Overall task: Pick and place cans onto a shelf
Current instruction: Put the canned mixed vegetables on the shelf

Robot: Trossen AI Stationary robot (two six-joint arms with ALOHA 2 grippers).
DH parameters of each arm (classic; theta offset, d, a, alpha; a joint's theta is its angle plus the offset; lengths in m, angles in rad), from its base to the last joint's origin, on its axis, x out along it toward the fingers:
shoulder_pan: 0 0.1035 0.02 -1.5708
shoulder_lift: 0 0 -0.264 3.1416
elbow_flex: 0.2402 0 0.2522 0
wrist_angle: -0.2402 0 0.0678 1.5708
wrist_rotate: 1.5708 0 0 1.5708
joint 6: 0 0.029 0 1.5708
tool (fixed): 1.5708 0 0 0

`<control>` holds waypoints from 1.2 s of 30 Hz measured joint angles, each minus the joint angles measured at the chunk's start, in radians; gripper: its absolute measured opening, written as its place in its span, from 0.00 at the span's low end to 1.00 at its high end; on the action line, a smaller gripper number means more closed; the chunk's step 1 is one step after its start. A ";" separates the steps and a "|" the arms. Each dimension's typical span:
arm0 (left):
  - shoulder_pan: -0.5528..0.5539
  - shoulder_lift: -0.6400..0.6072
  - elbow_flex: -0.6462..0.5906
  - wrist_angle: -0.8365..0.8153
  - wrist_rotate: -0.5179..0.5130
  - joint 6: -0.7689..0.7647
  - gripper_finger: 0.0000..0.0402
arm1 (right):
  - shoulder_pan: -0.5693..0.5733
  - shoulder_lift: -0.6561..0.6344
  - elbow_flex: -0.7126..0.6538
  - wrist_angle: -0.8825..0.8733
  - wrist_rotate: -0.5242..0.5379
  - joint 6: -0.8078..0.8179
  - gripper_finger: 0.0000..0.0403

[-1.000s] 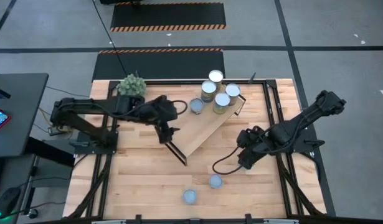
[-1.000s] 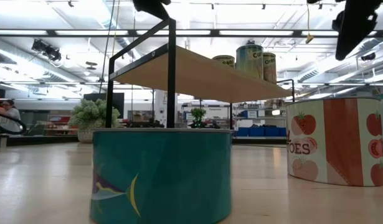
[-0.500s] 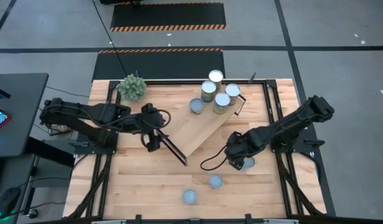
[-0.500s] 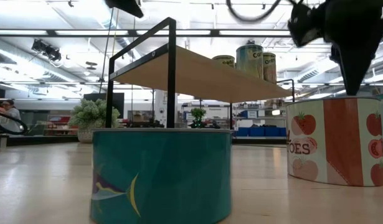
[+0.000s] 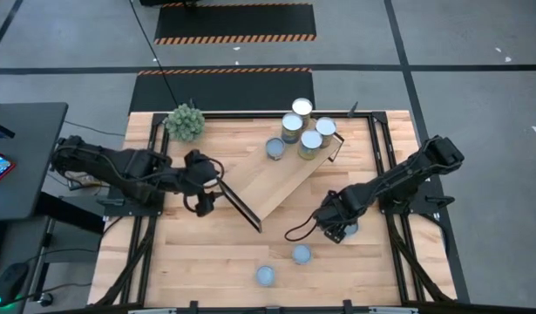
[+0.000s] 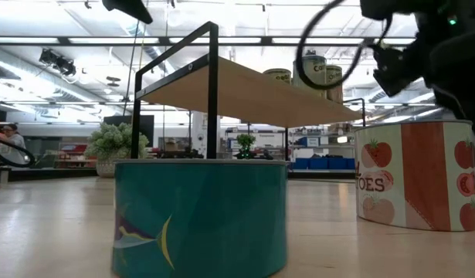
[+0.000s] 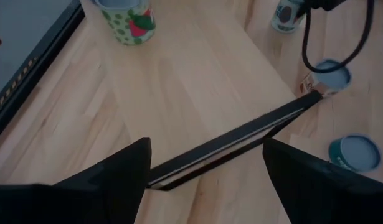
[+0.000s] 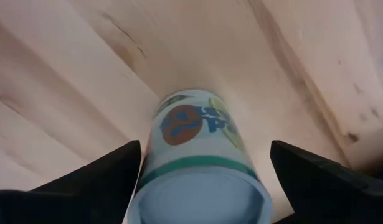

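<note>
The left gripper (image 5: 208,199) has pulled back from the shelf (image 5: 276,181), fingers wide. The right gripper (image 5: 335,230) has dropped lower, wide open around a can (image 8: 194,168) on the table, not squeezing.

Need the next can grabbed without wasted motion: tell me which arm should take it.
Right. The right claw hangs open directly over a can standing on the table, its fingers either side. The left claw is open too, but over the shelf's near end, holding nothing, with no can between its fingers.
</note>
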 joint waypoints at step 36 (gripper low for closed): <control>-0.033 0.002 0.000 0.033 -0.106 0.090 0.78 | -0.135 -0.006 0.473 -0.226 0.153 -0.175 0.70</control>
